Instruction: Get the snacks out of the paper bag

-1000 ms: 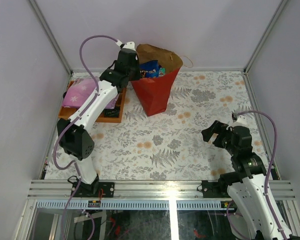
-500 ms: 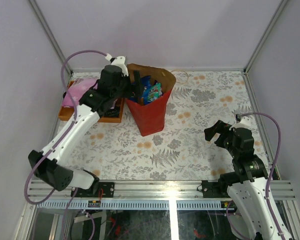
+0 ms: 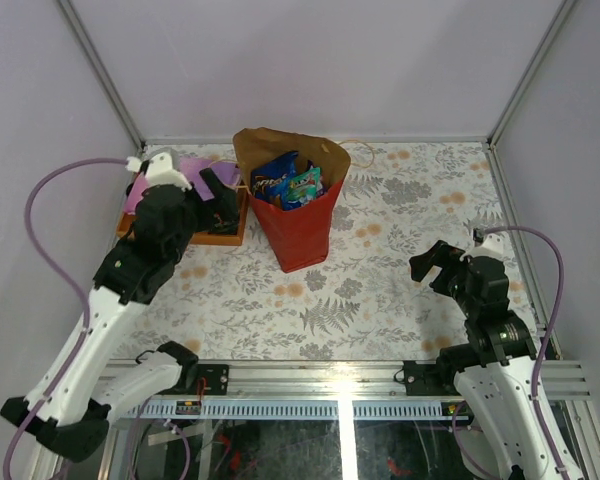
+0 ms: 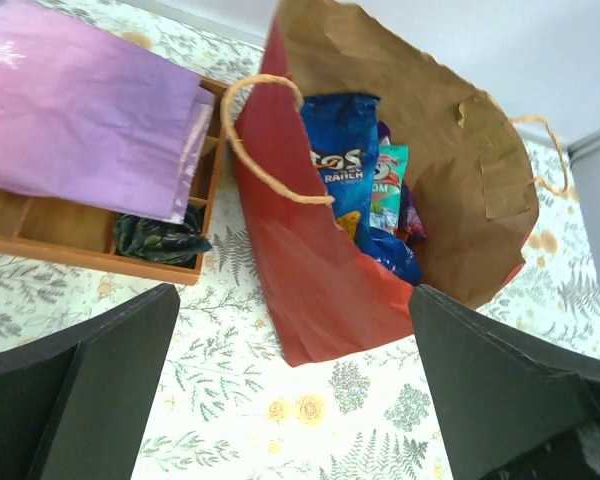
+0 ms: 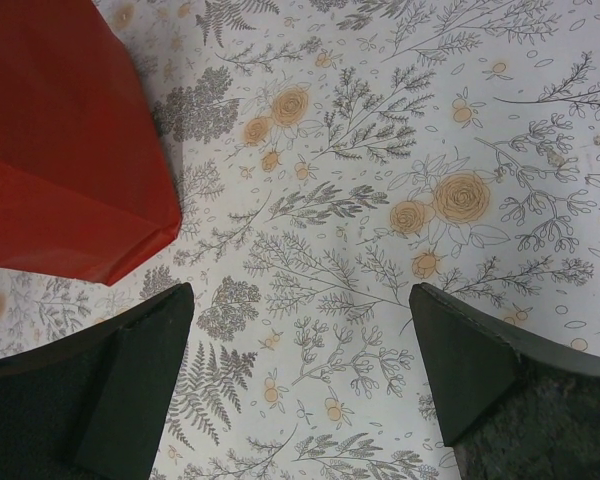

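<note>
The red paper bag (image 3: 302, 228) stands upright at the back middle of the table, its brown mouth open. Inside it are the snacks: a blue Doritos bag (image 4: 340, 155), a green packet (image 4: 388, 188) and a purple packet (image 4: 412, 215), all seen from above as a cluster (image 3: 288, 182). My left gripper (image 3: 220, 196) hangs open just left of the bag, above the tray's right end. In the left wrist view the left gripper (image 4: 292, 300) holds nothing. My right gripper (image 3: 435, 264) is open over the cloth, right of the bag, and the right wrist view shows it (image 5: 300, 295) empty, with the bag's base (image 5: 65, 160) at upper left.
An orange wooden tray (image 3: 226, 237) sits left of the bag with a pink-purple starry pouch (image 4: 80, 120) lying across it and a dark wad (image 4: 160, 236) in one compartment. Cord handles (image 4: 270, 140) loop off the bag's rim. Walls and metal posts close in the table.
My left gripper was shut at the bag's mouth; it has opened and pulled back to the left. The bag has shifted slightly left and toward me. The right arm has barely moved.
</note>
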Robot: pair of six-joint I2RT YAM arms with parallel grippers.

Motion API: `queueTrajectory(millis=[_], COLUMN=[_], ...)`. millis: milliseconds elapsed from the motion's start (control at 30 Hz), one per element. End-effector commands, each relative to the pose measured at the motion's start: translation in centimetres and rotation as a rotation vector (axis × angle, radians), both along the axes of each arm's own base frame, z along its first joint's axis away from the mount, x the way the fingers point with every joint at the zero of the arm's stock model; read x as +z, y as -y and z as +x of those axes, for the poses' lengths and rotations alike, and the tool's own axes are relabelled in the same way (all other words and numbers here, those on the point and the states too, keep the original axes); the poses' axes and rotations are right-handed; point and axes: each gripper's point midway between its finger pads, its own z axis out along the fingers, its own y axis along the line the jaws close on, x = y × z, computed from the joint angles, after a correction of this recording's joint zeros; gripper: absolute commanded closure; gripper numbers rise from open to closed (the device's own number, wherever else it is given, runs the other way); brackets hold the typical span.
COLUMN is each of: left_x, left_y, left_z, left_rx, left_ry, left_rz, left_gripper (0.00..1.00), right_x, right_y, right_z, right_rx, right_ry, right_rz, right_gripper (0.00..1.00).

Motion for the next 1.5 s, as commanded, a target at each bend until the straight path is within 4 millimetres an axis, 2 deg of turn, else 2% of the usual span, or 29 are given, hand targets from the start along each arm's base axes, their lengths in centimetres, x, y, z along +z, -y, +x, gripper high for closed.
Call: queueTrajectory(millis=[0, 67, 133, 267, 367, 467, 633, 900, 1200, 1467], left_x=[0.2, -0.8, -2.7, -8.2, -11.6, -14.9, -19.2, -22.0, -24.1, -25.2], left_y=[-4.1, -5.4, -6.1, -6.8, -7.0, -8.0, -10.0, -11.0, -13.2, -14.6], left_z=[-2.6, -3.8, -4.5, -5.1, -4.7, -3.8, -1.5, 3.3, 7.1, 9.1], left_rx=[0.174, 0.234, 0.276, 0.351, 0.397, 0.450, 0.492, 0.533, 0.652, 0.710], left_ry=[0.029, 0.009, -0.022, -0.125, -0.175, -0.216, -0.296, -0.317, -0.331, -0.324], left_rz=[-0.040, -0.048, -0.059, -0.076, -0.092, -0.083, -0.161, -0.223, -0.277, -0.368], left_gripper=[0.00, 0.00, 0.00, 0.00, 0.00, 0.01, 0.12, 0.27, 0.28, 0.30], right_x=[1.0, 1.0, 0.9, 0.8, 0.8, 0.9, 0.4, 0.2, -0.2, -1.1], right_y=[0.0, 0.1, 0.1, 0.0, -0.1, -0.3, -0.6, -1.0, -1.4, -1.7], right_z=[0.6, 0.5, 0.5, 0.4, 0.3, 0.2, 0.2, 0.5, 0.8, 1.3], right_rx=[-0.010, -0.013, -0.014, -0.011, -0.004, 0.007, 0.025, 0.046, 0.067, 0.083], right_ry=[0.035, 0.037, 0.041, 0.037, 0.036, 0.043, 0.033, 0.039, 0.037, 0.021], right_rz=[0.004, 0.000, 0.008, 0.017, 0.012, 0.017, 0.024, 0.026, 0.027, 0.028], right_gripper=[0.02, 0.02, 0.02, 0.02, 0.02, 0.02, 0.02, 0.02, 0.02, 0.02])
